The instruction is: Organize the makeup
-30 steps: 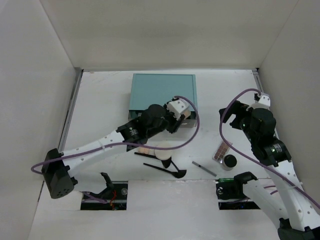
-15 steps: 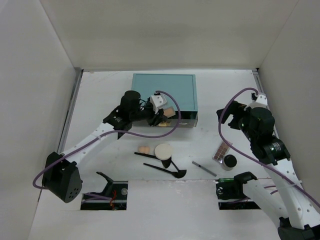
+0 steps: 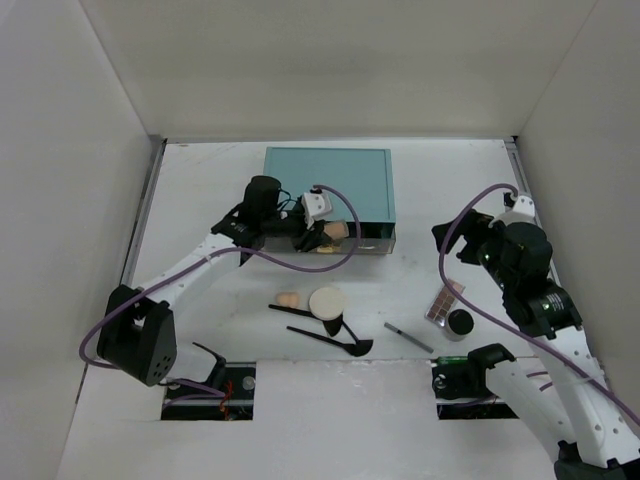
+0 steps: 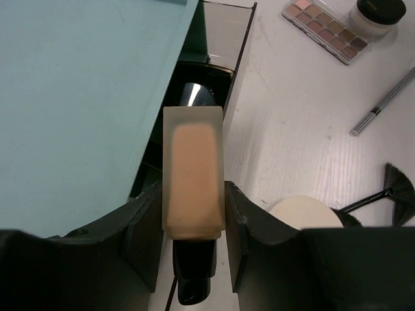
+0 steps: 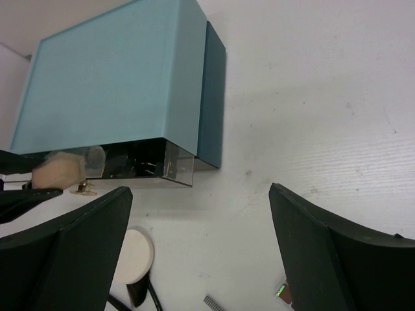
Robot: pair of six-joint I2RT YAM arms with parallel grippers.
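Nearest the arm bases, a thin pencil is seen lying on the white table. Two black brushes are laid to its left, one of them ending in a fan. Just behind these, a round cream puff is found with a peach sponge close on its left. Off to the right a black jar is set, with the palette just beyond it (whether the two touch cannot be told).

Farther back, the right gripper is held above bare table, to the right of the drawer box. Its fingers are spread wide and nothing is caught between them.

At about the same depth, the left gripper is pinched on a tan bottle. The frosted body is pressed from both sides, and the black cap points back toward the wrist. The bottle is held over the pulled-out clear drawer, at the front edge of the box. Something dark and shiny is glimpsed inside the drawer beneath it, but it cannot be made out.

Farthest back, the teal drawer box is seen standing near the rear wall.
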